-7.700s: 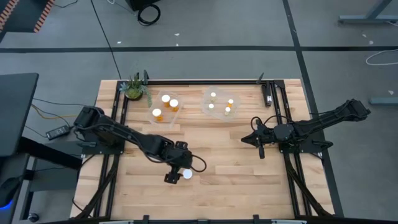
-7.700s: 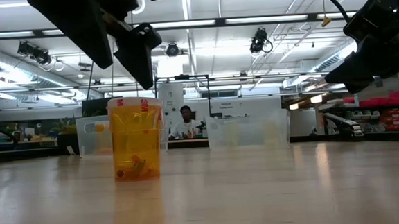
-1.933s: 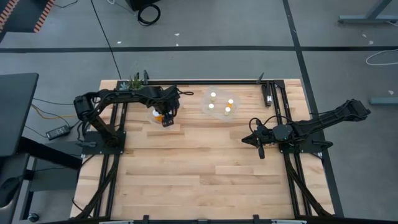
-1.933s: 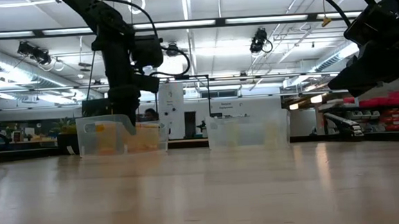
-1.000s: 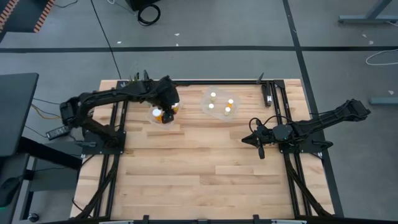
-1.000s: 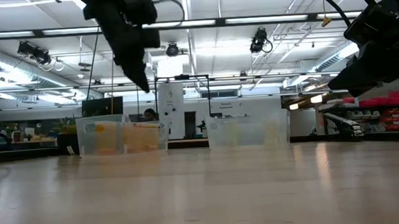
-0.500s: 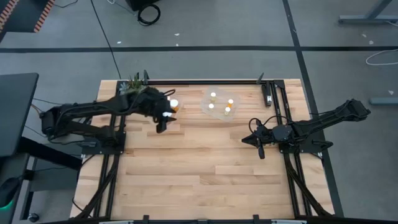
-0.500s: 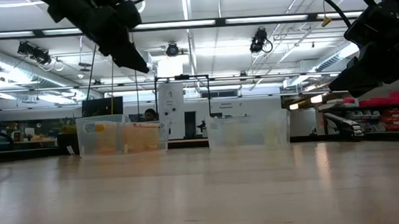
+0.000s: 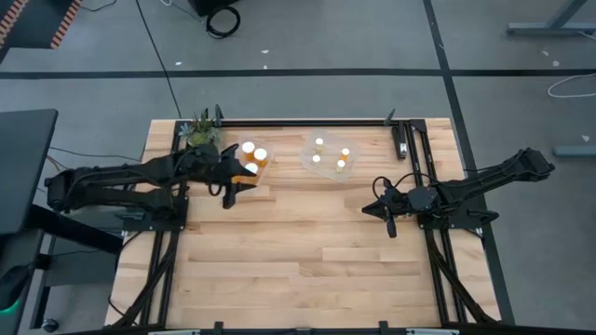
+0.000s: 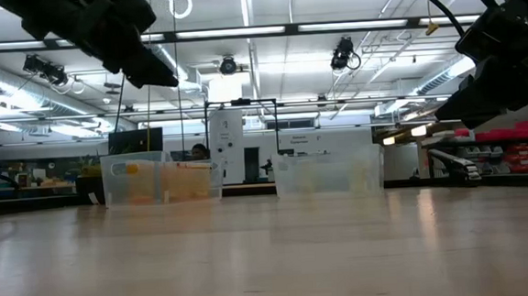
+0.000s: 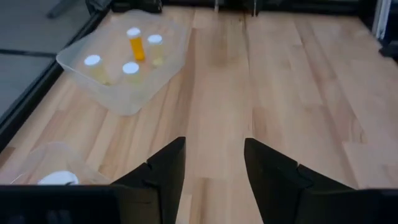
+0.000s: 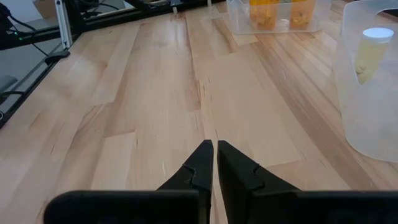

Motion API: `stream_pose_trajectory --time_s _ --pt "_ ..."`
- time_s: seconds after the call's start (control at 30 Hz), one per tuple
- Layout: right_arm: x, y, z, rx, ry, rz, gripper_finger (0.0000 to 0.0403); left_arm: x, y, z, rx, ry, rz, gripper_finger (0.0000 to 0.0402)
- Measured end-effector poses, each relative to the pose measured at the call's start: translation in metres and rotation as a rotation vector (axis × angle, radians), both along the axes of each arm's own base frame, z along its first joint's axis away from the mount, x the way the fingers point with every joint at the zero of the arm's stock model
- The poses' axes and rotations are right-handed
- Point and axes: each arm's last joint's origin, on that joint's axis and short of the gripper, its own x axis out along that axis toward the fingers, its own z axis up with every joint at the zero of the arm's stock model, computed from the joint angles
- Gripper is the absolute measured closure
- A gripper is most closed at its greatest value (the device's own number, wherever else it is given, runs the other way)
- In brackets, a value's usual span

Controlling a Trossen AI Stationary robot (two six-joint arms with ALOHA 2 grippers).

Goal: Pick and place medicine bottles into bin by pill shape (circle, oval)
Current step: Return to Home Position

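Several amber medicine bottles with white caps stand in two clear bins at the far side of the table. The left bin (image 9: 244, 173) holds four of them (image 9: 261, 154). The right bin (image 9: 310, 167) holds several (image 11: 130, 67), all of which stand upright. My left gripper (image 11: 214, 146) is open with nothing between its fingers. It hangs above the table just near and left of the left bin (image 9: 227, 197). My right gripper (image 12: 215, 144) is shut and empty, hovering at the table's right (image 9: 390, 228).
A small green potted plant (image 9: 201, 131) stands at the far left corner beside the left bin. Black frame rails run along the table's left, right and far edges. Bare wooden tabletop (image 9: 307, 261) fills the middle and near part.
My left gripper has drawn back from above the left bin toward the table's near-left and now hangs beside the bin, over bare wood. A bottle that stood on the table is now in the left bin. The bottles in the right bin have stayed where they were.
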Motion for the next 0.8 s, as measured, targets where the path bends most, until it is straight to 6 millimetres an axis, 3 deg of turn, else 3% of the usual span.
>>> stream_pose_trajectory --time_s 0.6,0.8 --pt "0.0 0.0 0.0 0.0 0.0 0.0 0.0372 -0.052 -0.014 -0.049 -0.032 -0.328 0.038 0.023" --pt "0.0 0.0 0.0 0.0 0.0 0.0 0.0372 -0.065 -0.016 -0.058 -0.006 -0.404 0.081 0.023"
